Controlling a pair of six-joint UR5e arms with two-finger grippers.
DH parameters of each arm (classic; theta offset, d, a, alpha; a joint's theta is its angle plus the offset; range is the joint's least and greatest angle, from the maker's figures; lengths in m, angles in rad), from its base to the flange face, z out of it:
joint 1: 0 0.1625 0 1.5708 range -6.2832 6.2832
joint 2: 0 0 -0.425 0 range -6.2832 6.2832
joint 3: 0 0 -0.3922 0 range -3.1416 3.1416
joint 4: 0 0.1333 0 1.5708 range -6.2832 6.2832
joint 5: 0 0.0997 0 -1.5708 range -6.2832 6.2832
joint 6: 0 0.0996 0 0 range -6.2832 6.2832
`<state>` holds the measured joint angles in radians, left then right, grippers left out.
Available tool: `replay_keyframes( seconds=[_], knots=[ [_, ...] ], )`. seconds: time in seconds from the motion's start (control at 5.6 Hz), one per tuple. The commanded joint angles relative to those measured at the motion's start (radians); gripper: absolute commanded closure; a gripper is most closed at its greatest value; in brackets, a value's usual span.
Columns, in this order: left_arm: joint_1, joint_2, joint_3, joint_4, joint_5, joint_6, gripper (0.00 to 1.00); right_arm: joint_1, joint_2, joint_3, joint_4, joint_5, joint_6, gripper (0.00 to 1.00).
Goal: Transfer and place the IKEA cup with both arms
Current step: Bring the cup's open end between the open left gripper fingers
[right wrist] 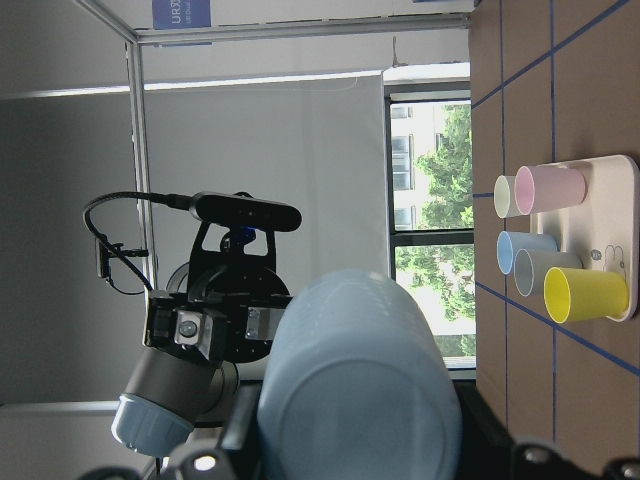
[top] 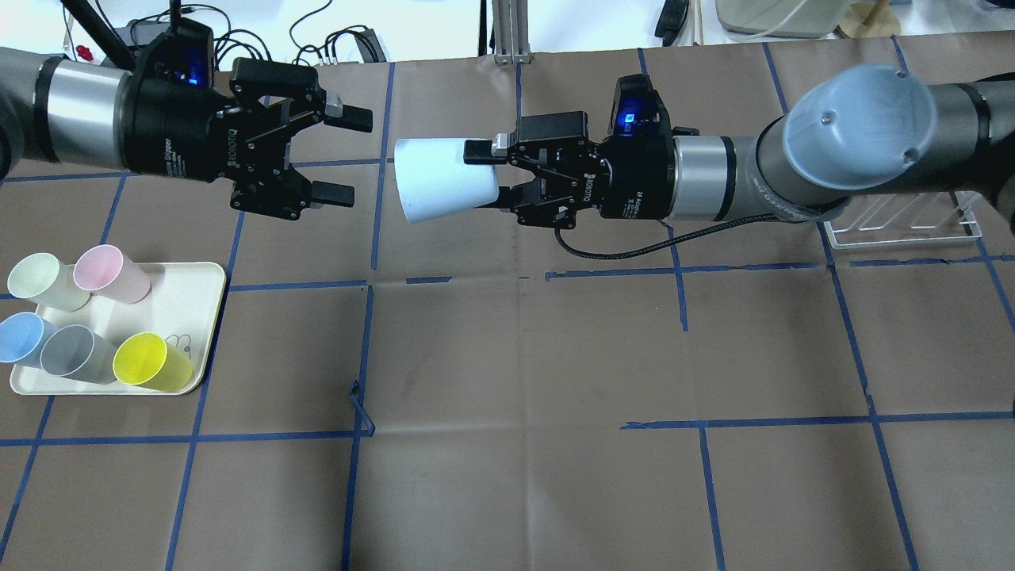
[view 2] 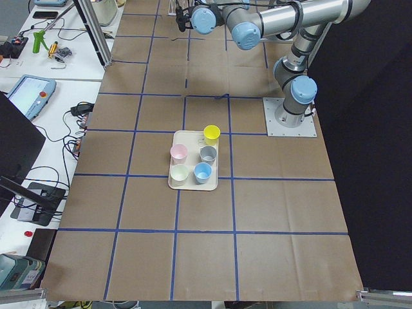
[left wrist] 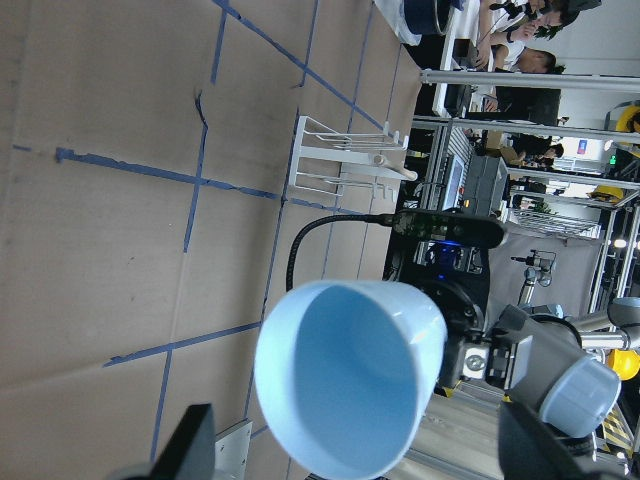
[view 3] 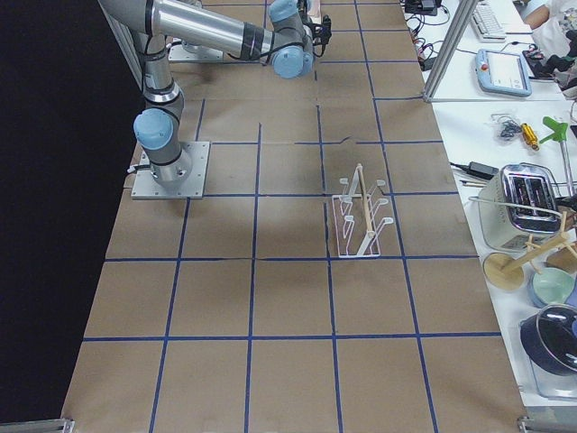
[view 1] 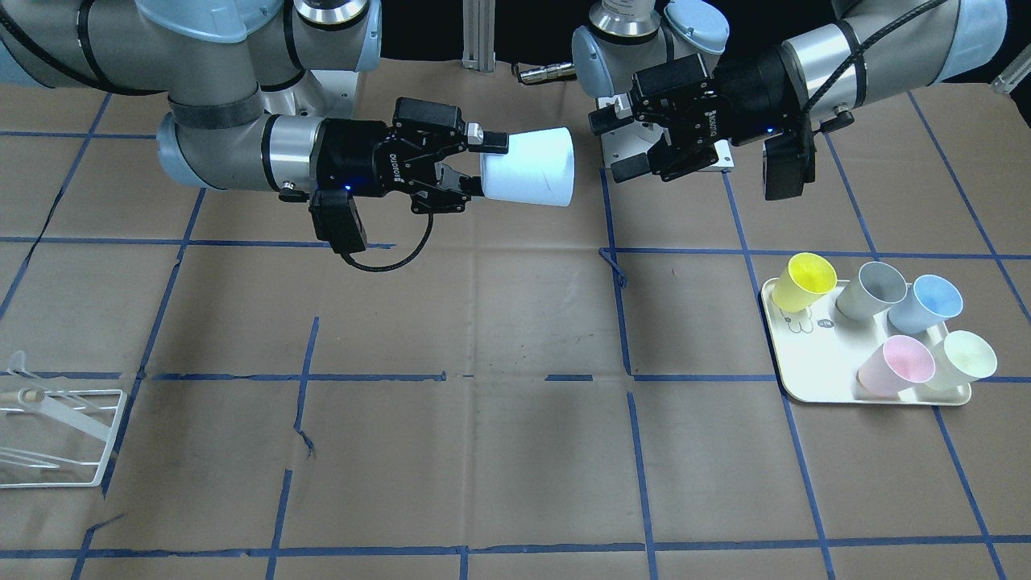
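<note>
The IKEA cup [top: 444,178], pale blue, is held sideways in the air over the table's far middle, with its mouth toward the left arm. My right gripper [top: 484,170] is shut on the cup's base end; it also shows in the front-facing view [view 1: 483,167] with the cup [view 1: 527,167]. My left gripper [top: 342,156] is open and empty, a short gap from the cup's mouth, and also shows in the front-facing view [view 1: 616,145]. The left wrist view looks into the cup's blue inside [left wrist: 345,375]. The right wrist view shows the cup's base [right wrist: 355,380].
A cream tray [top: 198,277] on the robot's left holds a yellow cup [top: 151,362], a grey cup [top: 75,354], a sky-blue cup [top: 22,337], a pink cup [top: 109,274] and a pale green cup [top: 44,281]. A white wire rack [top: 904,226] stands on the robot's right.
</note>
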<state>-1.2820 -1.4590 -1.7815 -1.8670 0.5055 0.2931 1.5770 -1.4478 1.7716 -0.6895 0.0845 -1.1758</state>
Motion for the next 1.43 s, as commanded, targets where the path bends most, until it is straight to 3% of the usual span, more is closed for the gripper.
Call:
replay_keyframes(
  seconds=[0.0, 0.54, 1.07, 1.25],
  knots=[
    [0.015, 0.000, -0.013, -0.008, 0.002, -0.002, 0.01, 0.001, 0.000, 0.000, 0.001, 0.014, 0.001, 0.72],
    [0.006, -0.018, -0.007, 0.006, -0.097, -0.005, 0.02, 0.001, 0.000, 0.002, 0.001, 0.012, 0.001, 0.72],
    [-0.101, -0.026, -0.015, 0.031, -0.173, -0.006, 0.03, 0.003, 0.000, 0.002, -0.001, 0.012, 0.001, 0.72],
    [-0.102, -0.029, -0.015, 0.031, -0.171, -0.003, 0.11, 0.003, 0.000, 0.002, -0.001, 0.012, 0.001, 0.72]
  ],
)
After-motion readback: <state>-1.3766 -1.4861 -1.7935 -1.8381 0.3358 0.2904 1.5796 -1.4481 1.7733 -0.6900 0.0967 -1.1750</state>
